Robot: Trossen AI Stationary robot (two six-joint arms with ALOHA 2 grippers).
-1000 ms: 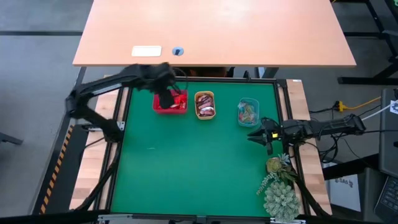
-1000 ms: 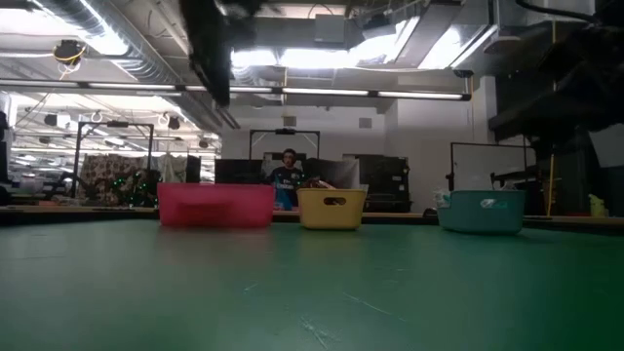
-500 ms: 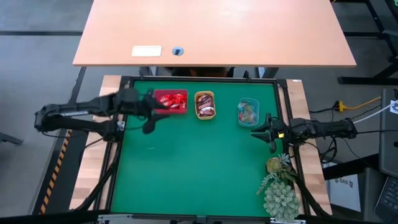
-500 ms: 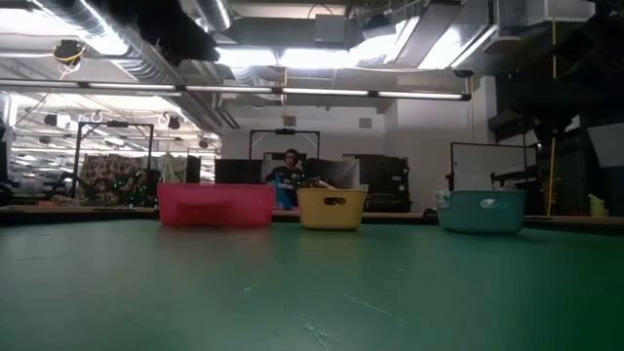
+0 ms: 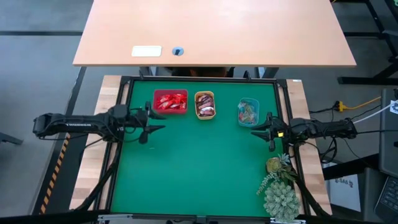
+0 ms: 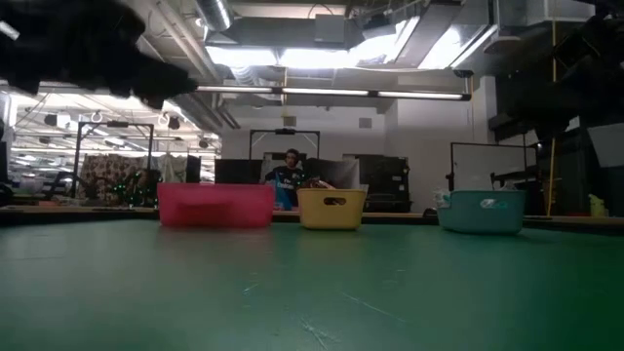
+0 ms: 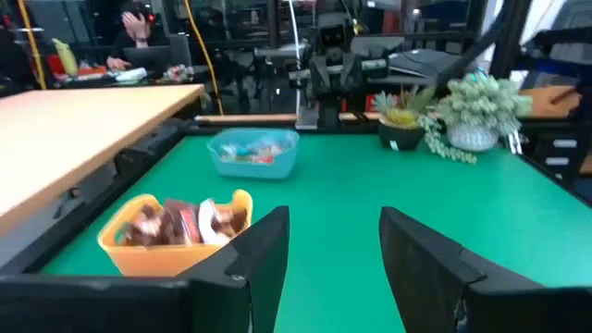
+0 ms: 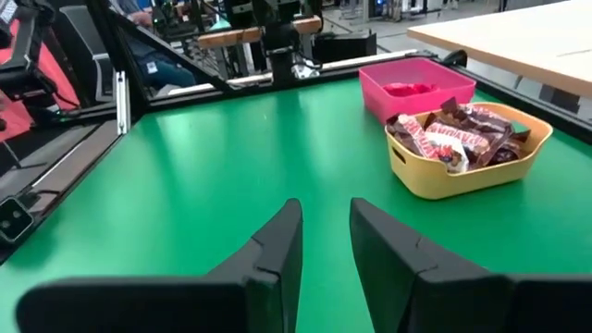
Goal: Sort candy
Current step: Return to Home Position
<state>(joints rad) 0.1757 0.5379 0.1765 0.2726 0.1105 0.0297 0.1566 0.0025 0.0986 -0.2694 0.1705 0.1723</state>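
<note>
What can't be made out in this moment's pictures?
- High view: the candy in the teal tray is too small to count.
- Low view: the walls of the red tray, orange tray and teal tray hide their contents.
- Low view: the left arm is only a dark blur, top left.

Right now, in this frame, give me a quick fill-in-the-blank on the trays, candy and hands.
1. The red-wrapped candy lies in the tray coloured ____.
2. The orange tray stands between the red tray and the ____ one.
3. The left hand and right hand are open, each holding ____.
4. The plant stands on the side of the ____ arm.
Missing words: red; teal; nothing; right.
</note>
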